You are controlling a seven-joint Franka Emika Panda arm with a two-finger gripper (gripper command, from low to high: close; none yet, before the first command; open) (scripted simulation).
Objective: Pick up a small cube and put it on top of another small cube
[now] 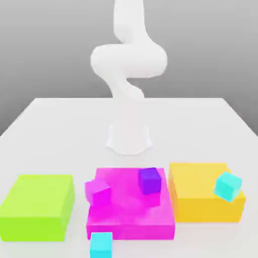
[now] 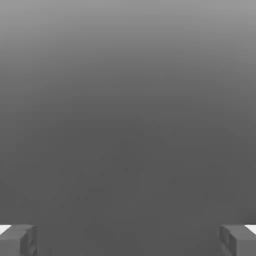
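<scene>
The small cube [image 1: 101, 245], bright cyan-blue, sits on the white table at the front edge, just ahead of the magenta flat block's left corner. A greener turquoise small cube [image 1: 228, 186] rests tilted on the right edge of the yellow block. A purple small cube [image 1: 149, 180] stands on the magenta block, and a magenta small cube [image 1: 98, 191] leans at that block's left edge. In the hand view my gripper [image 2: 128, 240] is open, its grey fingertips [image 2: 17, 240] far apart with only grey background between them. The white arm [image 1: 128, 60] rises from its base behind the blocks.
Three flat blocks line the front of the white table [image 1: 60, 126]: lime green [image 1: 38, 205] on the exterior view's left, magenta [image 1: 131, 211] in the middle, yellow [image 1: 201, 199] on the right. The arm's base [image 1: 129, 138] stands behind the magenta block.
</scene>
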